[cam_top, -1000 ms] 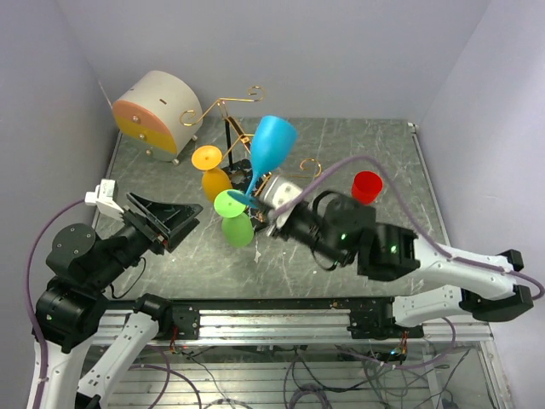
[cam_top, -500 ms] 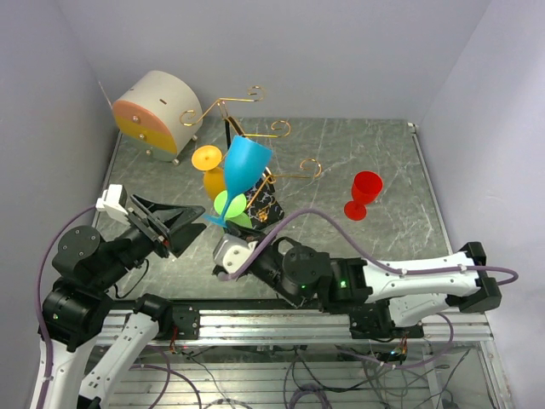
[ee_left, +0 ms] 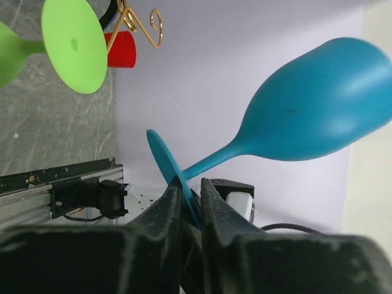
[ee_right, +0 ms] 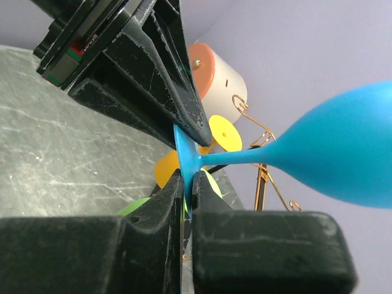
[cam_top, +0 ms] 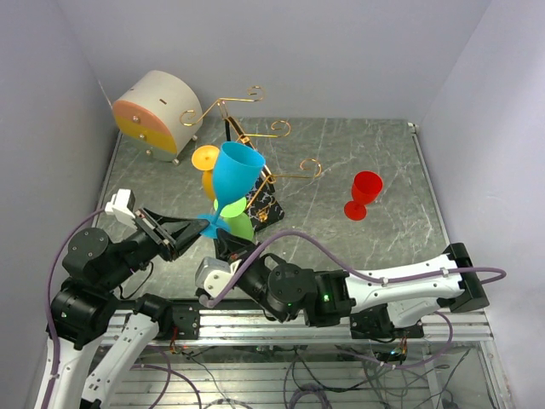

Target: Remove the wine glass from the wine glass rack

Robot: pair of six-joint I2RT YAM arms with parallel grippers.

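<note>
Grey veined marble made up the tabletop (cam_top: 358, 170), with plain pale walls around it. The right pincer (ee_right: 187, 181) was clamped on the rim of the thin foot (ee_right: 182, 147) of the blue glass (cam_top: 235, 173), reaching in from 6 o'clock in the top view. The left pincer (ee_left: 190, 185) came in from 9 o'clock, its jaws pressed together on the far edge of the same foot, close to the right one's tips. The blue glass hung tilted in the air, its bowl out at 1 o'clock from the foot, and looked free of the rack (cam_top: 266, 204). The rack stood just beyond at 12 o'clock. The green glass (ee_left: 73, 46) and the orange glass (cam_top: 205, 158) hung on it, right beside the foot. A red glass (cam_top: 366, 187) stood apart at 3 o'clock and a box (cam_top: 157, 106) at 10 o'clock.

The likely trouble was the grip. Both pincers held only a narrow strip of smooth rim, with the heavy bowl far out to one side, so the glass could pivot or slip. If either let go before the other was firm, it might drop onto the green glass. If the arms pulled against each other, the foot could twist loose. A swing of the bowl might knock the rack's arms.
</note>
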